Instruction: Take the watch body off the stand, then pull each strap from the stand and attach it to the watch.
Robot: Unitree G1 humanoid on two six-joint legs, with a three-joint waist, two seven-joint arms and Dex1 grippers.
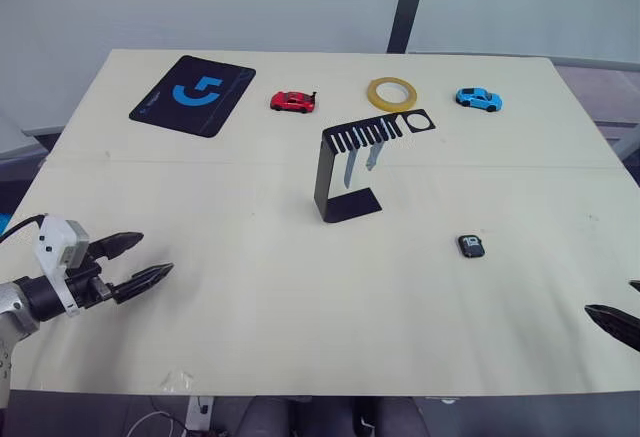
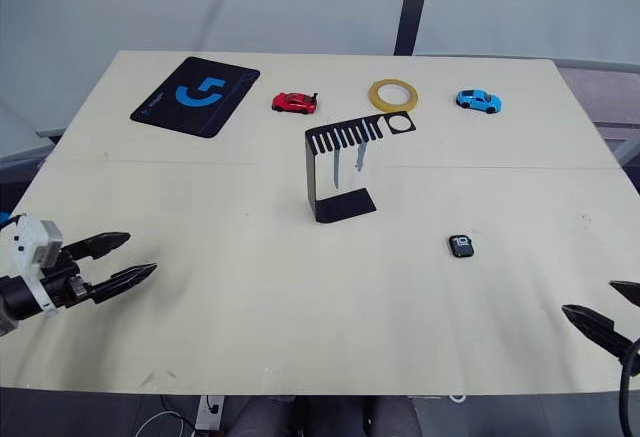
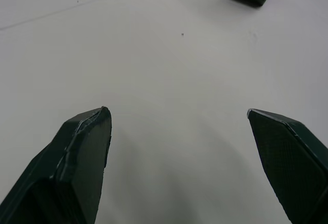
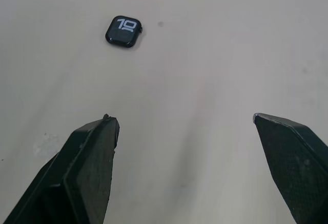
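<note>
With fingers spread and empty, the left gripper and right gripper hovered low at the table's near corners, the watch body lying flat, apparently ready for the straps hanging from the stand.

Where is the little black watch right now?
The watch body lies flat on the table, on the robot's right side, nearer the robot than the stand and ahead of the open right gripper.

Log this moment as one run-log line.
watch body: off stand, lying on table | straps: both hanging from stand | left gripper: open, empty | right gripper: open, empty
</note>
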